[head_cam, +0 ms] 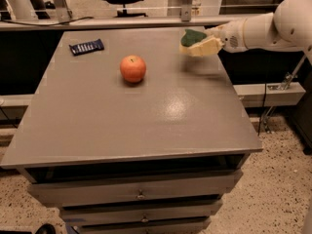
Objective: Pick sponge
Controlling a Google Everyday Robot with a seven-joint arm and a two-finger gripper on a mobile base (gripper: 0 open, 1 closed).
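On the far left of the counter [146,126] lies a dark blue packet [87,47], and nearer the middle sits the apple [133,68], both well apart from the action and, I'd guess, only there as distractors. Over by the far right edge the sponge [193,35] hangs clear of the surface with a faint shadow beneath it. The gripper [199,46] reaches in from the right, its fingers narrowed snugly on the sponge, so the pick looks as good as made.
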